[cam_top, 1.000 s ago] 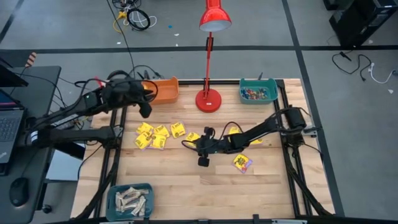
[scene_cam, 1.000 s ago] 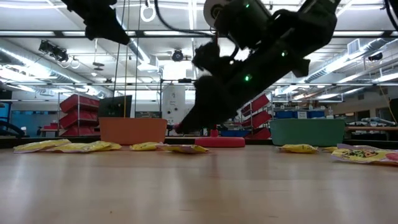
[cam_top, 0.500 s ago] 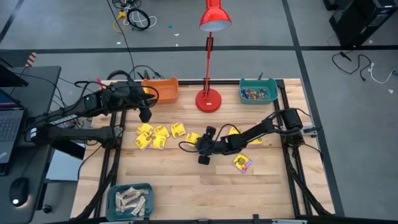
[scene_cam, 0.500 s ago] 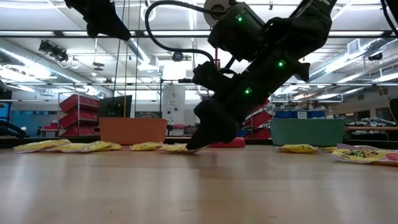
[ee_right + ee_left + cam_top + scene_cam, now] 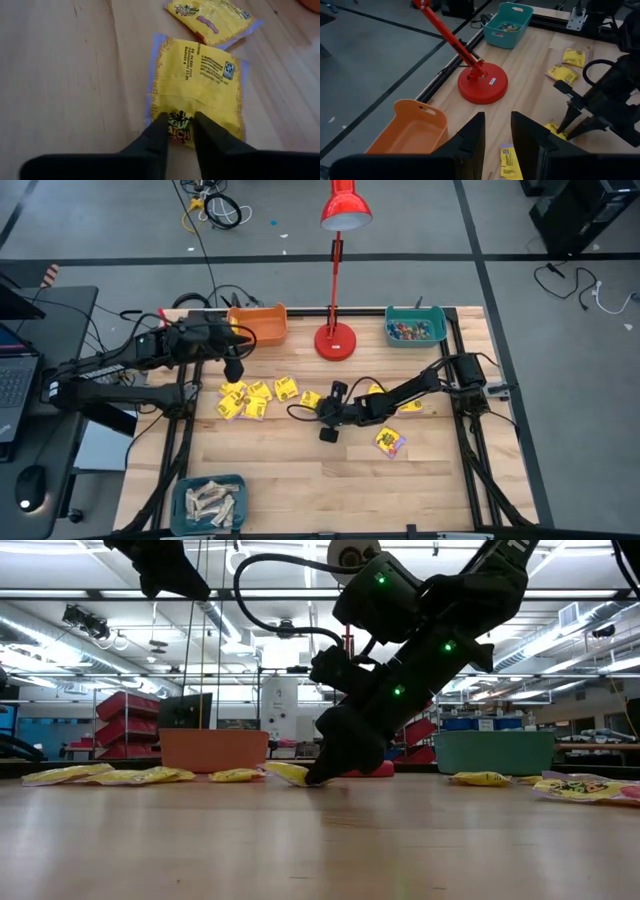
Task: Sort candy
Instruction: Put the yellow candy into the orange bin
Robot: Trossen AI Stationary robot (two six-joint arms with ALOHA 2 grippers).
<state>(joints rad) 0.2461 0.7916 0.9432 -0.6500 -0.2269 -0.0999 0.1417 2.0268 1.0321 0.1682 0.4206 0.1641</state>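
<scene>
Yellow square candy packets (image 5: 250, 398) lie flat in a loose row across the table's middle. One of them (image 5: 197, 92) lies at the row's right end, and my right gripper (image 5: 180, 132) is closing on it, slanting down from the table's right side (image 5: 318, 408). Another packet (image 5: 212, 20) lies just beyond it. My left gripper (image 5: 497, 135) hangs open and holds nothing, high above the table beside the orange bin (image 5: 262, 325). My right gripper has the yellow packet's edge nearest the arm (image 5: 179, 131), at its dark print, between its two fingers. The fingers (image 5: 318, 776) slant down from the table's right side. That end (image 5: 290, 771) rests on the table; the far end is tipped up.
A red lamp's base (image 5: 335, 340) stands at the far middle. A teal bin (image 5: 415, 330) with small coloured pieces sits far right. Another teal bin (image 5: 210, 502) with pale bars sits near left. More packets lie at the right (image 5: 390, 442), under and beside the right arm.
My right gripper has tipped further downward and come down onto the yellow packet at the row's right end. The packet lay flat; now its end away from the fingers stands up off the table while its other end stays down.
</scene>
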